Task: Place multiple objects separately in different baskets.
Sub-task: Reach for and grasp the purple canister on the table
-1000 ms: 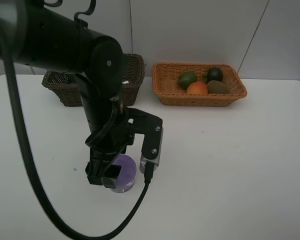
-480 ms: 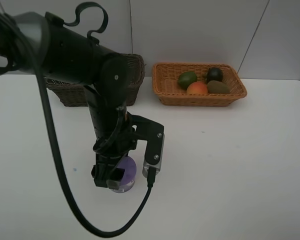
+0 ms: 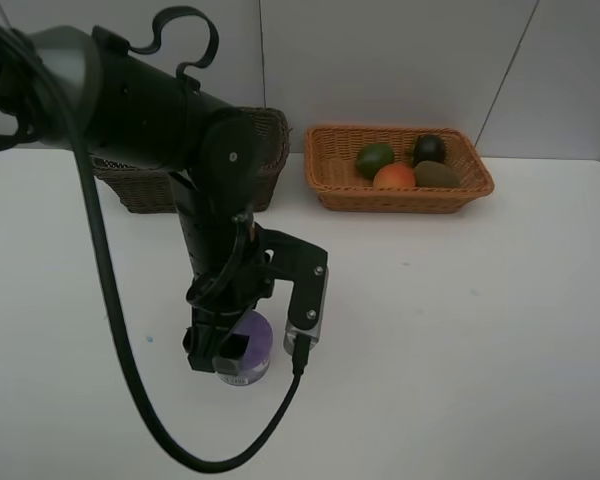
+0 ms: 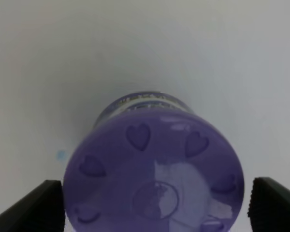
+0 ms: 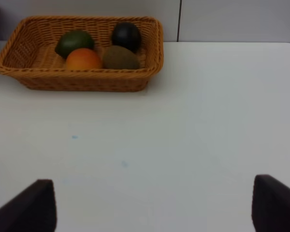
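The purple-lidded jar (image 3: 252, 343) stands on the white table, and fills the left wrist view (image 4: 154, 179). My left gripper (image 3: 230, 357) is lowered over it, open, with a finger on either side of the lid (image 4: 154, 208). The light orange basket (image 3: 400, 200) at the back right holds the green lime (image 3: 374, 158), orange-red peach (image 3: 394, 177), dark mangosteen (image 3: 429, 148) and brown kiwi (image 3: 436, 174). The right wrist view shows the same basket (image 5: 82, 79) and fruit. My right gripper (image 5: 152, 208) is open and empty above bare table. The marker, eraser and bottle are hidden.
The dark brown basket (image 3: 130, 185) stands at the back left, mostly behind my left arm; its contents are hidden. A wall runs behind both baskets. The white table (image 3: 460, 330) stretches to the right of the jar.
My left arm shifted slightly right and lowered, bringing the open fingers down around the jar. It has been still for the last half second.
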`<state>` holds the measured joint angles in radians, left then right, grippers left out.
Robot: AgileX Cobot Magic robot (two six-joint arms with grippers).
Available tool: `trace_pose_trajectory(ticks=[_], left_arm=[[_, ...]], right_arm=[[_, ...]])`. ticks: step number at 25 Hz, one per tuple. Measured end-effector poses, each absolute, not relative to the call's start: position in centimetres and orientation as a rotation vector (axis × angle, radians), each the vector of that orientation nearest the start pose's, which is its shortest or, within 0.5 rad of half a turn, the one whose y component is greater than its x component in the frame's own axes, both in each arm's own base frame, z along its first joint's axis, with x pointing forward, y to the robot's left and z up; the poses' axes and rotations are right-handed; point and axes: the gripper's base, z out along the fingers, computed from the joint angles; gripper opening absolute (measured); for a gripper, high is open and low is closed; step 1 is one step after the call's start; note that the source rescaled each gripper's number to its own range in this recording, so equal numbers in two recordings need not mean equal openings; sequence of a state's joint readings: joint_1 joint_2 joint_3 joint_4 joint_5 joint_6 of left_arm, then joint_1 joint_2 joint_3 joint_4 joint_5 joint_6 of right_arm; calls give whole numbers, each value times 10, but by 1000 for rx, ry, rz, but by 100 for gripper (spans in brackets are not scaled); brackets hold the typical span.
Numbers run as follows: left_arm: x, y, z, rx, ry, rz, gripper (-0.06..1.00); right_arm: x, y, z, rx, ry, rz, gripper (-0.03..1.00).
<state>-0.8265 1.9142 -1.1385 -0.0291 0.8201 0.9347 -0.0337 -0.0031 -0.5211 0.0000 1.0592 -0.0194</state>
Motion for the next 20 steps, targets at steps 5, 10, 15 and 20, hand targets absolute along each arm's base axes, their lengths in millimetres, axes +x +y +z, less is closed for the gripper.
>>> trace_pose_trajectory(ticks=[5,10,15,20], left_arm=[[232,-255,143,-2452,-2063,24,100],[232,-254,143,-2446,-2058,24,100],[231,-253,143,-2431,-2045,26,100],[231,-253,143,-2431,-2045,26,100]], right_arm=[[-8,0,283,14,2019,-34,94],[-8,0,283,14,2019,-34,94],[-8,0,283,14,2019,-34,94],[-8,0,283,14,2019,-34,94]])
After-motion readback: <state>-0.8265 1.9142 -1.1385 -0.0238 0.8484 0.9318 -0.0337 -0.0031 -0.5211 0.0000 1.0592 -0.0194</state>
